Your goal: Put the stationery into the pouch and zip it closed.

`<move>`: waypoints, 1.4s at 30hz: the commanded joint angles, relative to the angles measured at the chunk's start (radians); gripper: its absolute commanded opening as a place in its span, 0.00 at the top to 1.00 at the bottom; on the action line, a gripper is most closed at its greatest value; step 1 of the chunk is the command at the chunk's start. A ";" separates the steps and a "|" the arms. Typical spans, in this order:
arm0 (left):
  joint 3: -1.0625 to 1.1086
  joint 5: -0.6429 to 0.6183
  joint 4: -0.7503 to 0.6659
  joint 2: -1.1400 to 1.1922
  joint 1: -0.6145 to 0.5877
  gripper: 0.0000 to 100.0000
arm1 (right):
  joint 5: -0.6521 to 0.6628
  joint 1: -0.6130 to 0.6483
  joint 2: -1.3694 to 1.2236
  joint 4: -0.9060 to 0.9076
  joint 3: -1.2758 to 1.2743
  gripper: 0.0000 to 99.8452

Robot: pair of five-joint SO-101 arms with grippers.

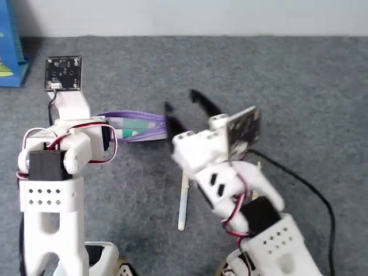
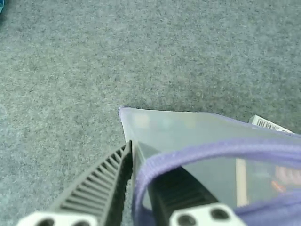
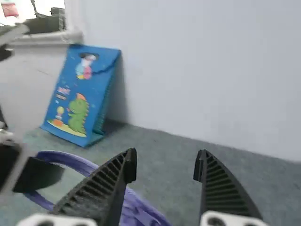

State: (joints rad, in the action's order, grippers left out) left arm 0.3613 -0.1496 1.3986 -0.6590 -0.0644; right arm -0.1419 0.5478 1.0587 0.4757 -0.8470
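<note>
A translucent pouch (image 1: 138,126) with purple zipper trim is held up by my left gripper, its mouth standing open. My left gripper (image 2: 132,151) is shut on the pouch's (image 2: 188,136) end wall, with one finger inside and one outside. Through the wall I see a thin stick-like item (image 2: 241,181), and past the pouch's edge a label with a barcode (image 2: 265,123). My right gripper (image 1: 180,99) hovers open just right of the pouch with nothing between its fingers. In the right wrist view the right gripper (image 3: 164,174) stands above the purple rim (image 3: 70,162). A white pen (image 1: 184,201) lies on the carpet beneath the right arm.
A blue paper bag with a dinosaur picture (image 3: 80,108) stands against the wall at the far left (image 1: 8,57). A black cable (image 1: 310,192) trails across the carpet right of the right arm. Open carpet lies beyond the pouch and to the right.
</note>
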 commanded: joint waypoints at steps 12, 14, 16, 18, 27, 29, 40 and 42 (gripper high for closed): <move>-0.008 -0.011 -0.021 -0.003 -0.002 0.99 | 0.207 -0.292 -0.570 0.394 0.373 0.81; -0.008 -0.011 -0.021 -0.003 -0.002 0.99 | 0.244 -0.295 -0.697 0.398 0.419 0.81; -0.008 -0.011 -0.021 -0.003 -0.002 0.99 | 0.276 -0.295 -0.820 0.398 0.463 0.81; -0.007 -0.011 -0.021 -0.003 -0.002 0.99 | 0.321 -0.292 -0.941 0.398 0.512 0.81; 0.007 -0.011 -0.025 -0.003 -0.002 0.99 | 0.407 -0.289 -1.351 0.401 0.735 0.81; 0.007 -0.011 -0.025 -0.003 -0.002 0.99 | 0.419 -0.289 -1.397 0.401 0.760 0.81; 0.008 -0.011 -0.023 -0.003 -0.002 0.99 | 0.440 -0.242 -1.423 0.495 0.767 0.81; 0.008 -0.011 -0.023 -0.003 -0.002 0.99 | 0.440 -0.229 -1.423 0.538 0.779 0.81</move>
State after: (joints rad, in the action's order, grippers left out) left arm 0.3751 -0.1496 1.3986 -0.6590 -0.0660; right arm 0.2892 0.2946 -0.3636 0.9544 -0.1074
